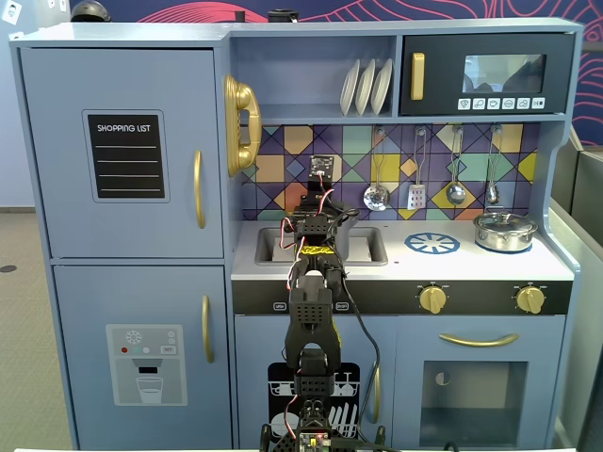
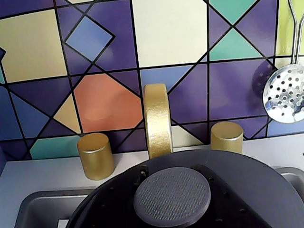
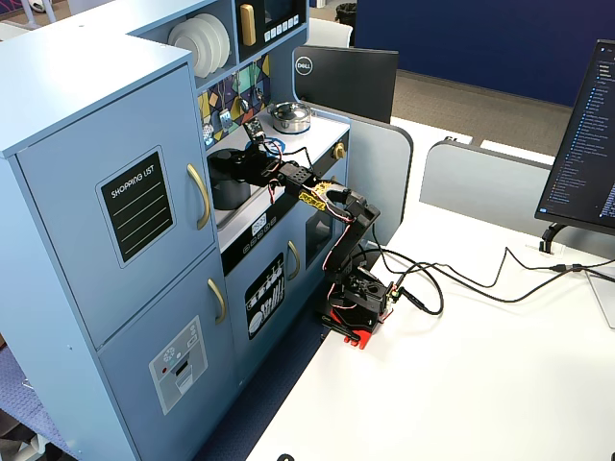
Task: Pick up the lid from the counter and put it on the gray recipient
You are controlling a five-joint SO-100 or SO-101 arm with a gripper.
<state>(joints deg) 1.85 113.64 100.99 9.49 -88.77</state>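
Note:
The dark-gray lid (image 2: 247, 190) fills the bottom of the wrist view, its round textured knob (image 2: 172, 197) facing up. My jaws show at the bottom of that frame. In a fixed view my gripper (image 3: 242, 165) holds the lid (image 3: 222, 157) by its knob, level, just over the gray pot (image 3: 231, 195), which stands in the sink. From the front, my gripper (image 1: 320, 229) is over the sink and the arm hides most of the pot (image 1: 346, 241). The pale counter (image 1: 452, 266) runs on to the right.
A gold faucet (image 2: 157, 118) and two gold taps (image 2: 95, 155) (image 2: 226, 137) stand close behind the lid. The sink edge (image 2: 42, 206) is at lower left. A slotted ladle (image 2: 285, 92) hangs at the right. The steel pot (image 1: 505, 231) and the blue burner ring (image 1: 432, 244) are on the counter's right.

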